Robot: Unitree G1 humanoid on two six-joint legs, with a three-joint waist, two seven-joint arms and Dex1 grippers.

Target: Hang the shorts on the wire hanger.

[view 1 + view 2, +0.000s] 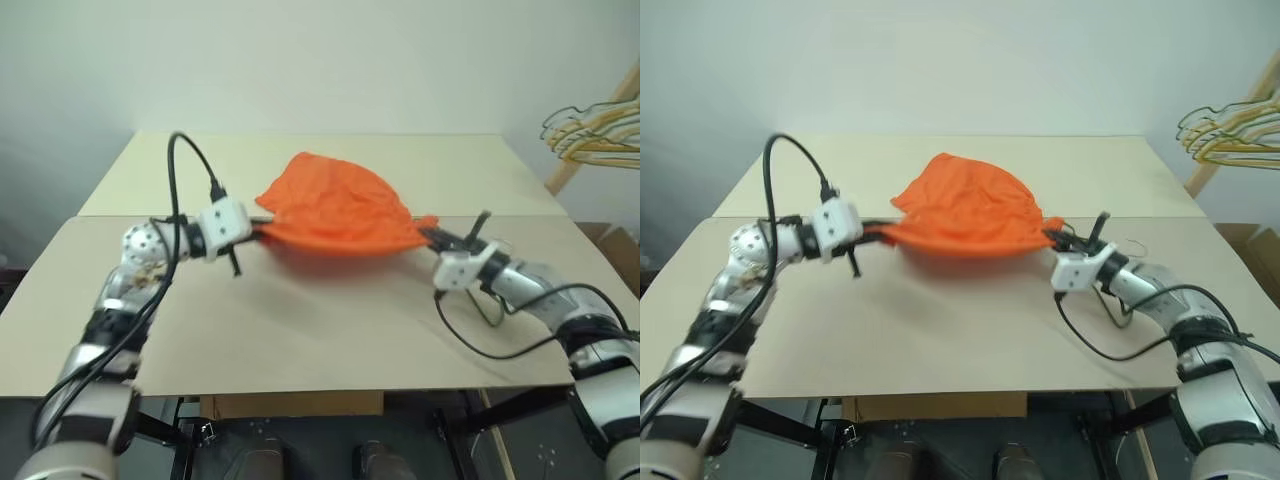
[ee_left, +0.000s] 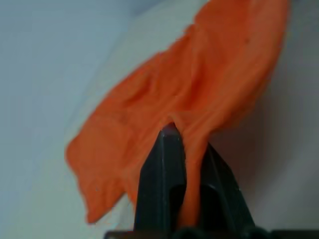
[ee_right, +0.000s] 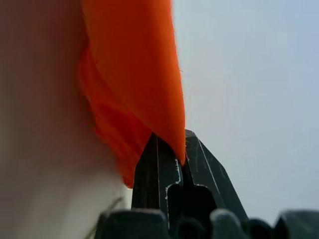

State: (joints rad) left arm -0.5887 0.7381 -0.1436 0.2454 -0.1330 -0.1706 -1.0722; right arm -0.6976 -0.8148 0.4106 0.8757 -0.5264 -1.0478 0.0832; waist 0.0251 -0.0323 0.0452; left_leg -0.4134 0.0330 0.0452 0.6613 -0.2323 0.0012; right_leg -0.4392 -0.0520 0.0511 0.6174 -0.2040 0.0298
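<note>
The bright orange shorts (image 1: 340,215) hang stretched between my two grippers, bulging upward a little above the middle of the table. My left gripper (image 1: 262,232) is shut on the shorts' left edge, and the left wrist view has orange cloth (image 2: 199,89) pinched between the black fingers (image 2: 167,164). On the other side my right gripper (image 1: 428,236) is shut on the right edge, with cloth (image 3: 134,74) draped over its fingers (image 3: 162,169) in the right wrist view. The wire hanger is partly in view on the table by my right arm.
The beige table (image 1: 300,340) spreads under the shorts, with a seam across its middle. A bunch of yellow and green hangers (image 1: 595,135) on a slanted wooden pole (image 1: 572,165) stands beyond the table's far right corner. A plain wall rises behind.
</note>
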